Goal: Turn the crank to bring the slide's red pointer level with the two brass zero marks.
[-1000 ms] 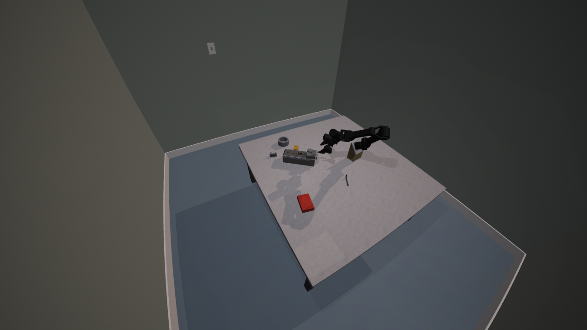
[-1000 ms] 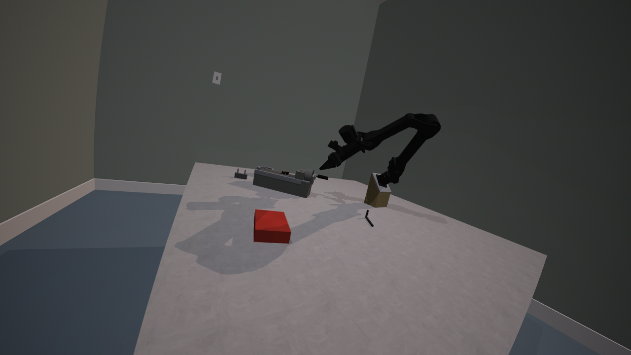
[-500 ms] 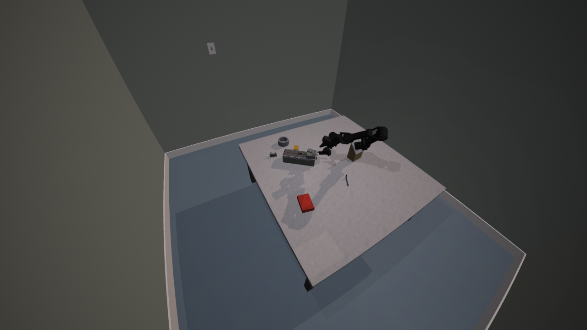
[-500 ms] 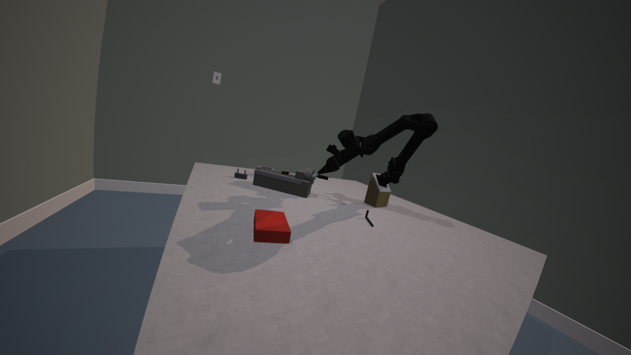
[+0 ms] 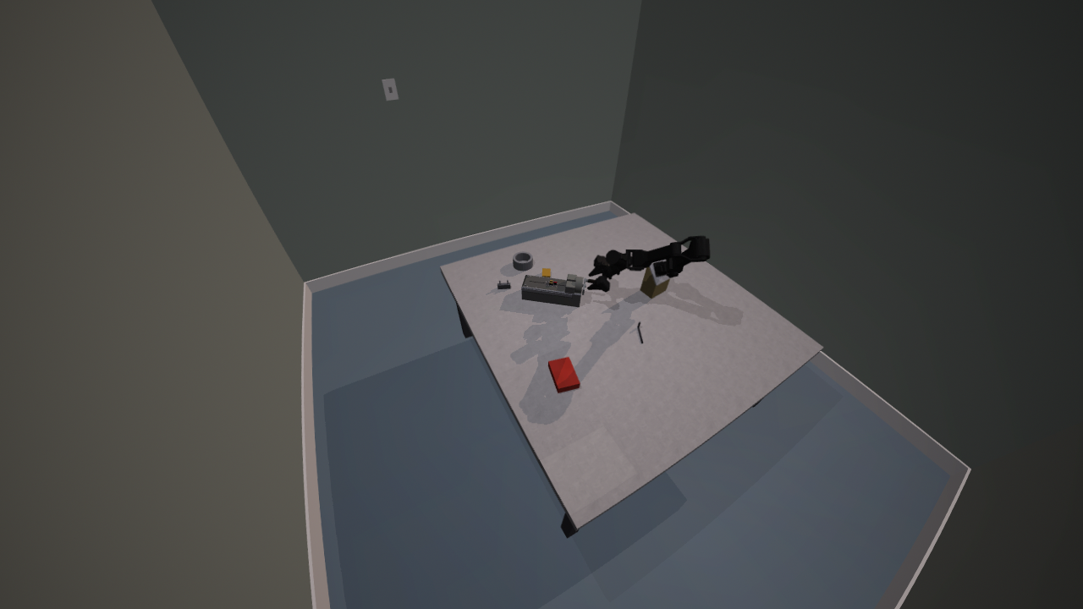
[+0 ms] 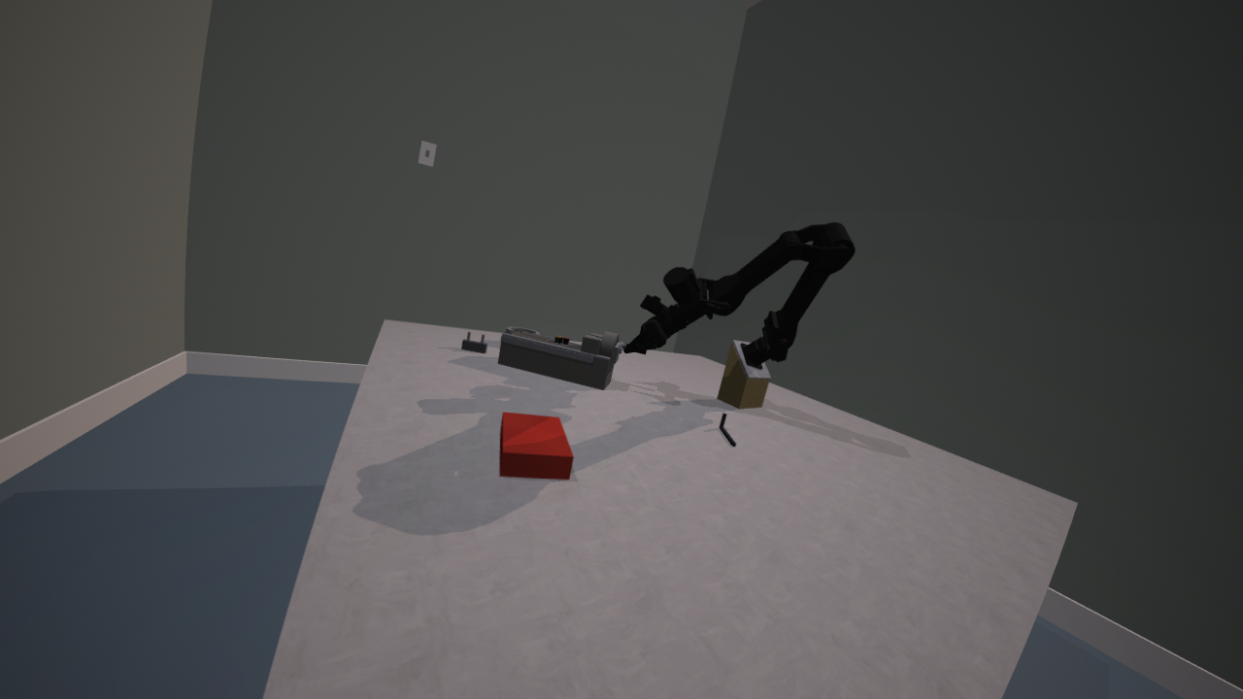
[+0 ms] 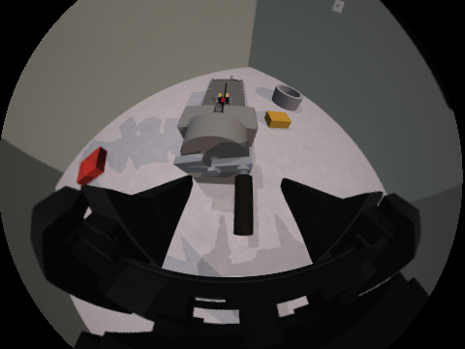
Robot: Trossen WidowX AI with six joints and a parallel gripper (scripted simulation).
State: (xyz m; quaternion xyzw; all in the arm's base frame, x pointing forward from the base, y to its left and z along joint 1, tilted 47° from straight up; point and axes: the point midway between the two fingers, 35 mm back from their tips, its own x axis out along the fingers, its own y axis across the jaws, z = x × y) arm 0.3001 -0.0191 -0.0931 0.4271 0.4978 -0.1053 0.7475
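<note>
The grey machine [image 5: 551, 297] [image 6: 552, 360] [image 7: 218, 128] stands on the table, its crank end facing my arm. The crank's black handle [image 7: 243, 206] points toward me, below and slightly right of the hub in the wrist view. My gripper [image 5: 590, 278] [image 6: 627, 349] [image 7: 238, 181] is open, with one finger on each side of the handle and a gap on both sides. In the top and exterior views the gripper mostly hides the handle. The red pointer [image 7: 223, 100] sits between the two brass marks [image 7: 227, 96] across the slide, and appears slightly toward the crank from them.
A yellow block [image 5: 546, 271] [image 7: 278, 119] and a grey ring [image 5: 522, 267] [image 7: 289, 103] lie beside the machine. A two-pin part [image 5: 503, 286] [image 6: 474, 346] is past its far end. A red block [image 5: 563, 375] [image 6: 535, 446] [image 7: 92, 166] and a black hex key [image 5: 640, 333] [image 6: 727, 432] lie farther off.
</note>
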